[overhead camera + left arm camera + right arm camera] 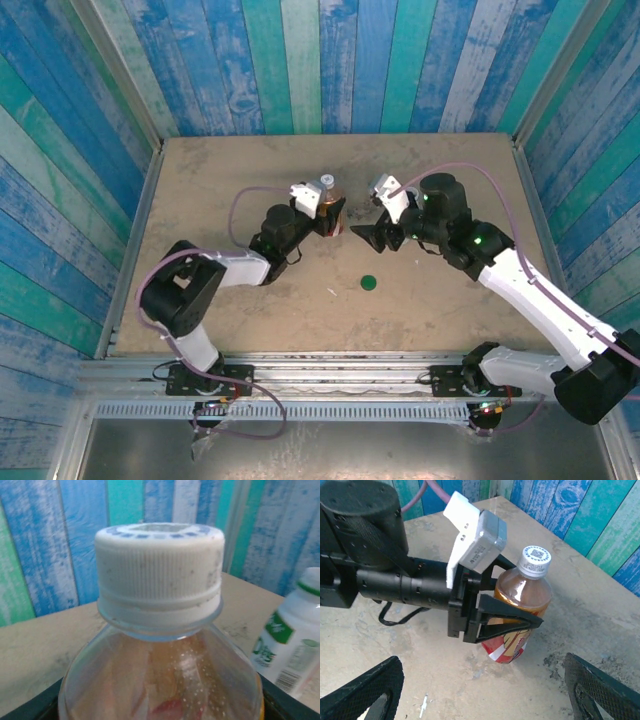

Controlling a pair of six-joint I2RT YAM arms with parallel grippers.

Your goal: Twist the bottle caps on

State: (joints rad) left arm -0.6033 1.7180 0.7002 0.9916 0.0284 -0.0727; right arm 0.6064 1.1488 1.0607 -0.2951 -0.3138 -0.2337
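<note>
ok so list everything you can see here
clear bottle: 1, amber liquid, red label, mid-table, held by left gripper
white cap: 1, white, on the clear bottle's neck
green cap: 1, dark green, loose on the table nearer the arm bases
white bottle: 1, white with green print, beside the clear bottle
table: 1, tan
walls: blue-green planks, around the table
left gripper: 1, black, shut on clear bottle
right gripper: 1, black, open, facing the clear bottle

Left hand (520, 597) clamped round amber bottle (532, 587), white cap (536, 560) seemingly seated, right hand (482, 695) with fingers (365, 690) spread
</note>
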